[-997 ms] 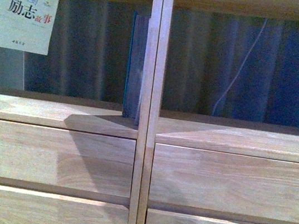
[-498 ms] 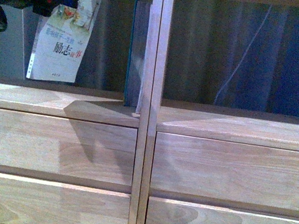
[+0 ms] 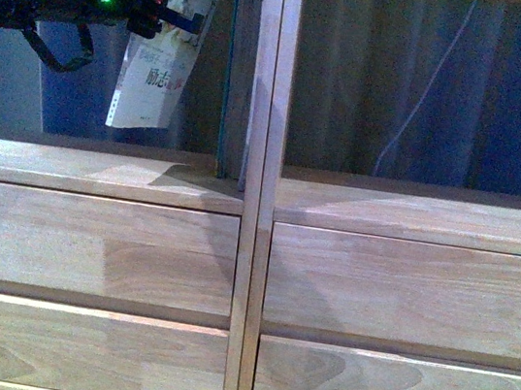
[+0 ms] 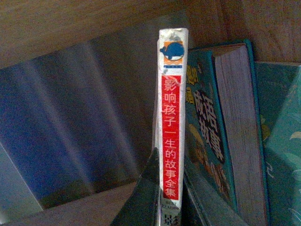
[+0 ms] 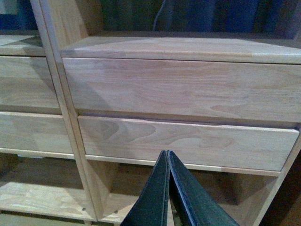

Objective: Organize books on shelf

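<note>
In the front view my left gripper (image 3: 174,15) is shut on the thin pale paperback (image 3: 156,72), which hangs tilted in the upper left compartment of the light wood shelf (image 3: 68,169). The paperback's lower edge is above the board. A taller teal book (image 3: 238,84) stands upright against the central divider (image 3: 254,204), just right of the paperback. The left wrist view shows the paperback's red spine (image 4: 170,122) clamped between the fingers of the left gripper (image 4: 170,159), with the teal book (image 4: 207,127) and its beige page edges close beside it. The right gripper (image 5: 167,153) is shut and holds nothing, in front of the drawers.
Plain drawer fronts (image 5: 178,89) fill the rows below the open compartments, with open lower compartments (image 5: 42,197) underneath. A dark blue curtain (image 3: 509,105) hangs behind the shelf, with a pale cord (image 3: 423,92) in the right compartment. A pale upright panel (image 3: 11,89) stands at far left.
The left arm has carried the paperback to the right, toward the teal book, and turned it more edge-on. The arm itself has come into the front view.
</note>
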Robot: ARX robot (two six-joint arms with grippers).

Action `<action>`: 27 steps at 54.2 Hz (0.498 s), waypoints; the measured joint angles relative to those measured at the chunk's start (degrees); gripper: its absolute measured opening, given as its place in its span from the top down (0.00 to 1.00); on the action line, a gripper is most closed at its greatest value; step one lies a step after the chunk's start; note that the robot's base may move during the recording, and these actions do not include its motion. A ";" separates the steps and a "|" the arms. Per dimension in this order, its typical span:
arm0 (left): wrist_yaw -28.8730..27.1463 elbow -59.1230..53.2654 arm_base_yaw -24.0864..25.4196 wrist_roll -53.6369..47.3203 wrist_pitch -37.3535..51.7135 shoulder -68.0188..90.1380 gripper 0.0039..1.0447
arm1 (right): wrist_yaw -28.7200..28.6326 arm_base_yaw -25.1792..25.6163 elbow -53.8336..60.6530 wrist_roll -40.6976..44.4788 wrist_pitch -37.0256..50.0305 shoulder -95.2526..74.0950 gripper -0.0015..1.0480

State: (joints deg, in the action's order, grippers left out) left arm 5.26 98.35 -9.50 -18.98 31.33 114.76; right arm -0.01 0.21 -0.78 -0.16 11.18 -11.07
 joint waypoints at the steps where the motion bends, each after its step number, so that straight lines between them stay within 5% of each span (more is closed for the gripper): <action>1: 0.00 0.39 -0.07 -0.33 0.13 0.55 0.94 | 0.00 0.00 0.00 0.00 -0.13 0.11 0.97; 12: -0.44 1.81 -0.57 -2.01 1.29 4.42 0.94 | 0.00 0.00 0.00 0.00 -10.49 8.83 0.97; 27: -1.01 0.98 -0.92 -2.25 4.13 6.51 0.94 | 0.00 0.00 0.00 0.02 -11.08 10.73 0.97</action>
State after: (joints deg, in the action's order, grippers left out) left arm 4.25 99.33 -10.41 -21.23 35.46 121.27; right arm -0.01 0.21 -0.78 -0.14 0.10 -0.34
